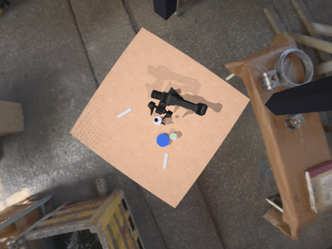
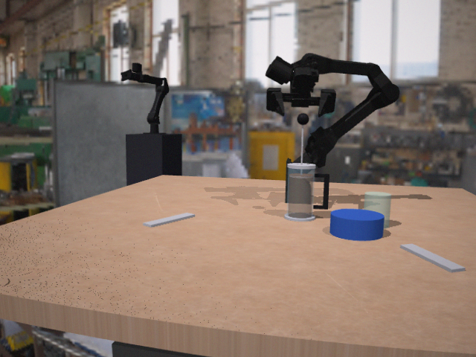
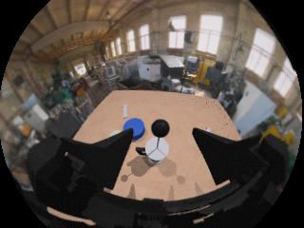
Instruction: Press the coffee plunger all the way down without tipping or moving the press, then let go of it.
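Workshop hall behind, blurred, with tall windows and machinery; square tan counter [image 2: 215, 261] in front, carrying everything. Near counter's middle, coffee press [image 2: 300, 193]: clear glass cylinder, upright on pale round base, dark handle on far right side in exterior view, interior greyish over most of its height, contents otherwise not discernible. Thin white rod rising straight from lid to black ball knob of plunger [image 2: 303, 118], fully raised, well above lid. Gripper [image 2: 300, 103] directly over knob, pointing down, fingers [image 2: 274, 101] spread nearly to full width, nothing between them; knob just below finger level, centred in gap, not touching either finger. In wrist view, knob [image 3: 160, 128] and white lid seen from above between two dark fingers, confirming alignment. Arm [image 2: 357, 96] arching back from gripper, up and over, down to base behind press. To right of press in exterior view, low blue cylinder [image 2: 357, 224], solid-looking, flat top; just behind it and close beside, pale green cup [image 2: 377, 206], taller, narrower, contents not visible. From top view, blue cylinder [image 1: 163, 140] and pale green cup [image 1: 173, 135] apparently touching or nearly so, press [image 1: 157, 120] apart from both. Two flat grey strips lying on counter: one [image 2: 169, 219] well to left of press, other [image 2: 432, 257] right of blue cylinder, well in from counter's edges.
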